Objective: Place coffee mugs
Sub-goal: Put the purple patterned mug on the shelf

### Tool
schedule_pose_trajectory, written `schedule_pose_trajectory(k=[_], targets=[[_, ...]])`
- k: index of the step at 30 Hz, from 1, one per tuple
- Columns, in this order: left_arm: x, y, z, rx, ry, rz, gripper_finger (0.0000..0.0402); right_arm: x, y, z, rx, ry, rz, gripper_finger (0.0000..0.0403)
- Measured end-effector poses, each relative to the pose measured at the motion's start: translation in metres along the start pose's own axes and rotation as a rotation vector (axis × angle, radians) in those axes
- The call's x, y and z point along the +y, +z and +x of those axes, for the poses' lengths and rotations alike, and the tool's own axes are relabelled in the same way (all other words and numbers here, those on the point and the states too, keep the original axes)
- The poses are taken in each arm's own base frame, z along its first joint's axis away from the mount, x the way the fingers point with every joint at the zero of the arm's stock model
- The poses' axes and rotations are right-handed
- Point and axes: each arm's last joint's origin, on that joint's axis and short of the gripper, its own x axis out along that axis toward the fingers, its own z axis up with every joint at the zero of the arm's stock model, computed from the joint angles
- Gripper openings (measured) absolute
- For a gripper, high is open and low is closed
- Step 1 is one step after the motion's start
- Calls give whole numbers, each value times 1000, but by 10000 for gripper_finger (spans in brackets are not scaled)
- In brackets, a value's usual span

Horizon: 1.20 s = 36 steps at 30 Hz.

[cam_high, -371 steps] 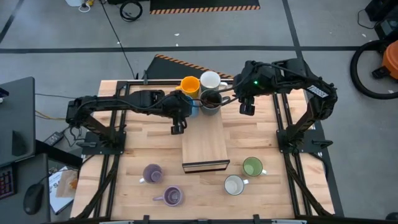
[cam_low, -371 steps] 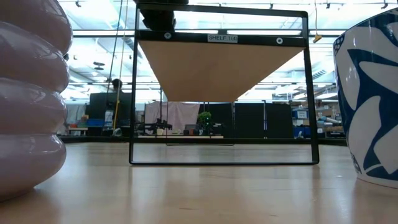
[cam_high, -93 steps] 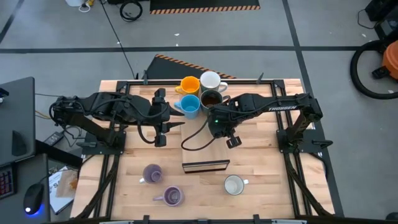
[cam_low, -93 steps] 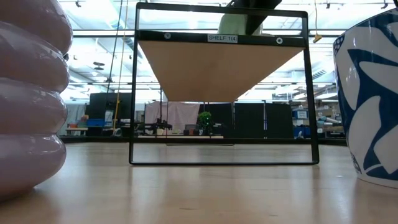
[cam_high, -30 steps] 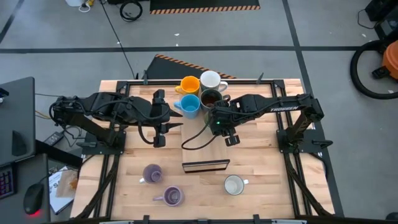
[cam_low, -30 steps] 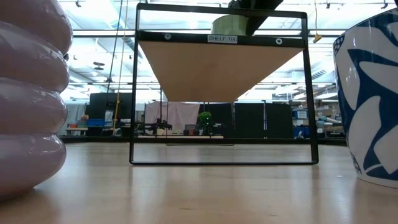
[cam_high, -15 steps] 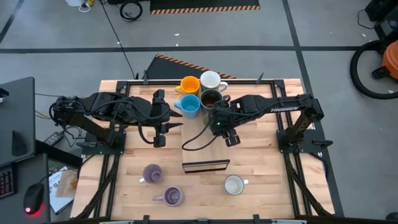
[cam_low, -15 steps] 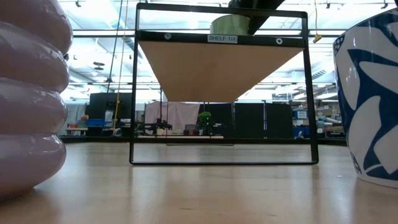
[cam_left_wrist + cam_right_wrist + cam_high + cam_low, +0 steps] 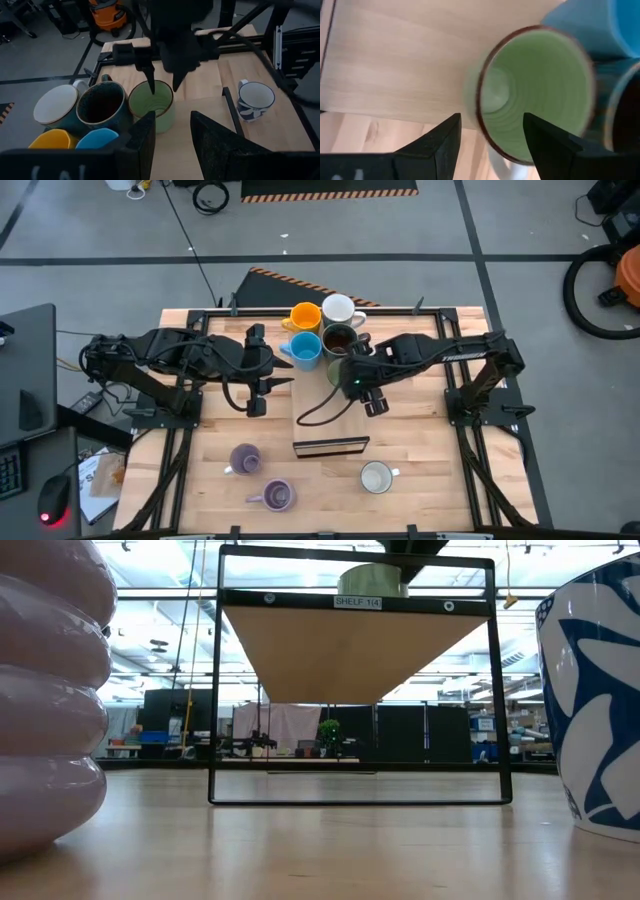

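Observation:
The green mug [image 9: 152, 102] stands upright on the raised wooden shelf [image 9: 330, 415], its base on the board, beside the dark brown mug [image 9: 102, 105]. In the low view its top [image 9: 370, 580] shows above the shelf frame. My right gripper [image 9: 164, 86] hovers open just over its rim, and in its own view the fingers stand apart above the mug [image 9: 535, 95]. The orange [image 9: 305, 316], white [image 9: 337, 309] and light blue [image 9: 306, 348] mugs cluster at the shelf's far end. My left gripper [image 9: 258, 385] waits open to the shelf's left.
Two lavender mugs [image 9: 246, 459] [image 9: 277, 496] and a blue-patterned grey-white mug [image 9: 376, 477] stand on the table near its front edge. The shelf's black frame [image 9: 212, 690] and a black cable [image 9: 315, 405] across the board lie close by. The shelf's near half is bare wood.
The green mug, tilted a second ago in the low view, now sits level on the shelf's far part beside the brown mug. My right gripper has let go of it, leaving it standing alone.

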Motion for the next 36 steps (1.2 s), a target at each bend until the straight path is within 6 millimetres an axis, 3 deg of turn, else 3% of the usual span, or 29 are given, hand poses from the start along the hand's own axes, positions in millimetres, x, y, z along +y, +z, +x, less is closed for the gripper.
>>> schedule_pose_trajectory(k=[6,10,22,28,36], targets=[[-1,-4,0,41,-36,-46,130,-7,1,-30,-74,-13,90,220],[-9,-18,-1,171,-111,-149,130,-11,-6,-52,-95,-22,180,218],[-80,-101,25,589,-260,-166,130,-20,-42,-104,-215,-150,464,217],[-106,-132,33,653,-280,-226,130,-23,-49,-117,-271,-183,498,217],[-138,-163,38,675,-318,-430,130,-21,-48,-117,-273,-175,524,217]])
